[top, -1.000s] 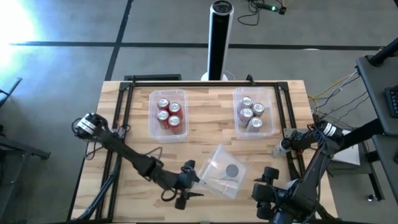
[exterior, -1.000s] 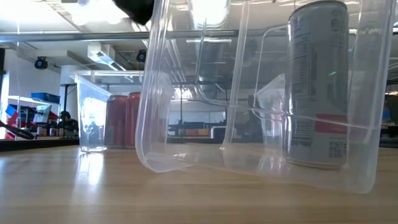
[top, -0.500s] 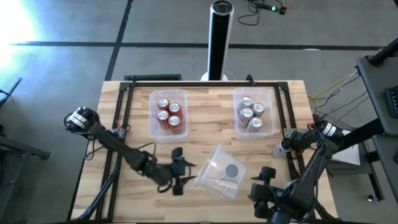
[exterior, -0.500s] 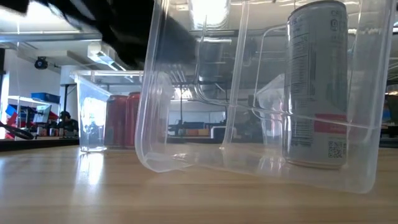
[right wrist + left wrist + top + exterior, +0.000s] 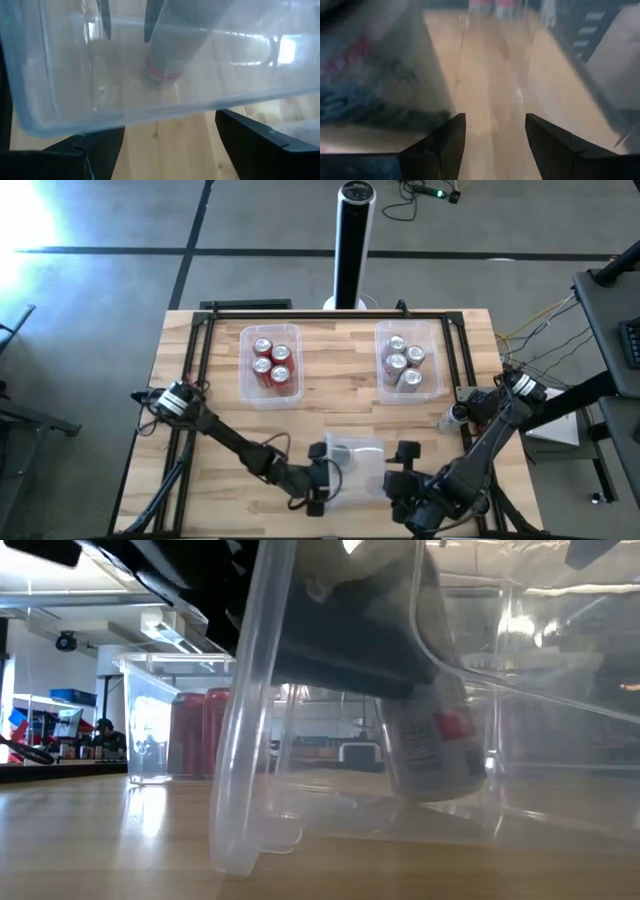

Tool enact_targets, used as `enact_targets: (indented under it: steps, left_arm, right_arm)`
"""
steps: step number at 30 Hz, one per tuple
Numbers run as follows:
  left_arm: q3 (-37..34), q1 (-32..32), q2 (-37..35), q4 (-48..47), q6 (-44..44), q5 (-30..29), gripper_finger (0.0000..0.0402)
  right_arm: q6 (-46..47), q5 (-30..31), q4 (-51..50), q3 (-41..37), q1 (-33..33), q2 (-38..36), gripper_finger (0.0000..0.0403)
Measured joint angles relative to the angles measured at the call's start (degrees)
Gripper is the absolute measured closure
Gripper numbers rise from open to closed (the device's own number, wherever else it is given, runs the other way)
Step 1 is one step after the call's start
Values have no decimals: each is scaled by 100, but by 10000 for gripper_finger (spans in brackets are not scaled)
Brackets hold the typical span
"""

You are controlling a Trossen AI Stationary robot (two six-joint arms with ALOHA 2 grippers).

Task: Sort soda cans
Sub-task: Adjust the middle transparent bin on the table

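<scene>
A clear tub [image 5: 365,472] sits near the table's front edge. In it a silver-grey soda can [image 5: 430,745] with a red band stands tilted, its foot on the tub's floor. My left gripper [image 5: 322,475] comes from the table's left over the tub's left wall, fingers open [image 5: 495,132], and the can [image 5: 365,85] lies outside them. My right gripper [image 5: 403,470] stands open at the tub's right wall [image 5: 150,107]. At the back, red cans [image 5: 270,365] fill one tub and silver cans [image 5: 404,360] another. My left gripper is open inside the clear tub, with the tilted can [image 5: 167,55] close beside the outer side of one finger [image 5: 152,20]; I cannot tell whether it touches the can. My right gripper's open fingers [image 5: 260,145] stand below the tub's right wall; I cannot tell whether they touch it.
A black metal frame [image 5: 210,330] runs along the table's back and sides. A black cylinder [image 5: 352,240] stands behind the far edge. Bare wood [image 5: 335,395] lies between the back tubs and the near tub.
My left gripper has gone toward the table's right and near edges, into the clear tub. The tub has turned from askew to square with the table. The can inside has tipped from upright to tilted. My right gripper has moved left toward the tub.
</scene>
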Motion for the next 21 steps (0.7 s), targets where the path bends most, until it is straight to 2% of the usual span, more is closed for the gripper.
enact_targets:
  steps: [3, 10, 14, 21]
  left_arm:
    - [275, -2, 29, -771, -258, -142, 212]
    - [893, -72, -24, -2405, -584, -310, 212]
    - [988, -74, -49, -3320, -1063, -711, 212]
    - [539, -57, -255, -3423, -1443, -1193, 212]
  right_arm:
    - [118, -182, -8, -8, -5, 3, 101]
    - [145, -188, 26, -66, -10, 10, 92]
    - [272, -224, 47, -106, 19, 10, 88]
    - [952, -355, -620, -214, 280, 16, 99]
